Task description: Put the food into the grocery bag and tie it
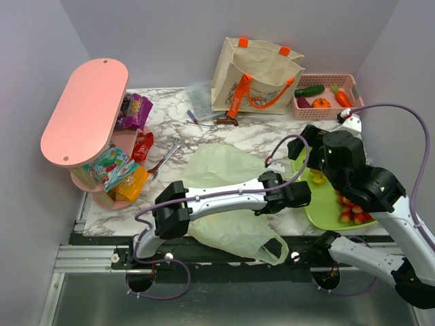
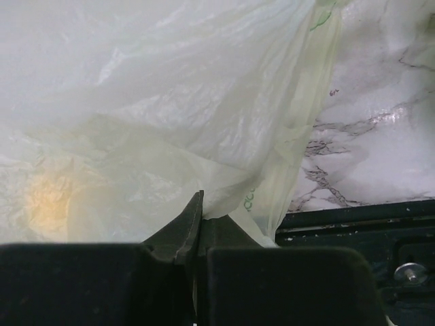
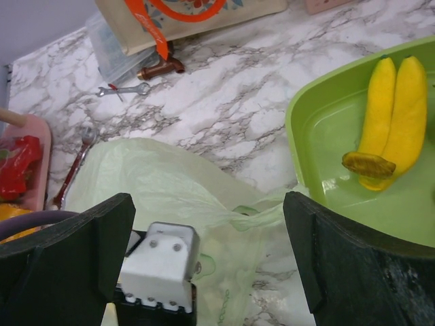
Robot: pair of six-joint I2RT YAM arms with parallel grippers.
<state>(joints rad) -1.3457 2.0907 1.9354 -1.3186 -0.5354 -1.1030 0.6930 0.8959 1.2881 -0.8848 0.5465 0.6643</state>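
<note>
The pale green grocery bag (image 1: 219,165) lies crumpled across the marble table, and its film (image 2: 170,109) fills the left wrist view. My left gripper (image 2: 199,212) is shut on a fold of the bag near its handle; from above it (image 1: 299,193) sits beside the green tray (image 1: 319,212). A blurred yellow-orange round shape (image 2: 46,197) shows through the film. My right gripper (image 3: 211,261) hangs open high above the table and holds nothing. A yellow banana bunch (image 3: 393,112) lies in the tray (image 3: 302,136). Small red and yellow pieces (image 1: 350,212) lie at the tray's near end.
A beige canvas tote (image 1: 255,76) stands at the back, with a pink basket (image 1: 346,85) of vegetables to its right. A pink two-tier shelf (image 1: 85,109) with snack packets (image 1: 132,112) is on the left. Two wrenches lie behind the bag.
</note>
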